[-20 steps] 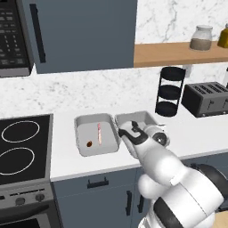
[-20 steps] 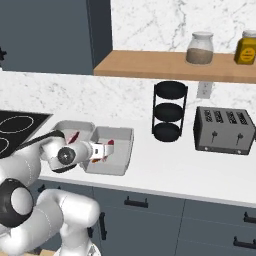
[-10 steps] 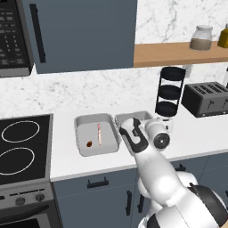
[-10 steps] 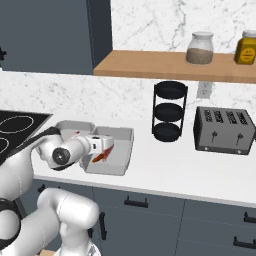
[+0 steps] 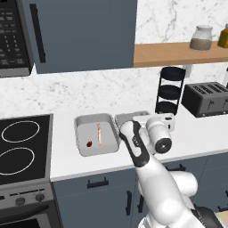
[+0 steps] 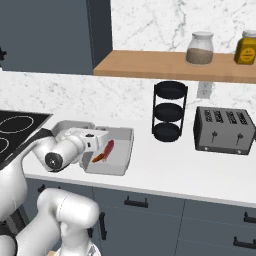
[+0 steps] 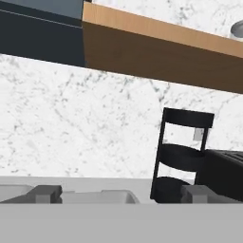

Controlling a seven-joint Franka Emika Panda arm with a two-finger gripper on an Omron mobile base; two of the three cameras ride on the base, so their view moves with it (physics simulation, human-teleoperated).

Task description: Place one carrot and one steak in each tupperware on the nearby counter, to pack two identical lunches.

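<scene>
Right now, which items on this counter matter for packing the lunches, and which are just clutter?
Job items:
left tray, holding a carrot and a steak
right tray, holding a steak and a carrot

Lying about:
toaster
black tiered rack
shelf jars
stove

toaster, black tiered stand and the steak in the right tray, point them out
toaster [image 6: 222, 131], right base view, on its front face.
black tiered stand [image 6: 169, 112], right base view, on its middle tier.
steak [image 6: 107, 148], right base view, on its middle.
</scene>
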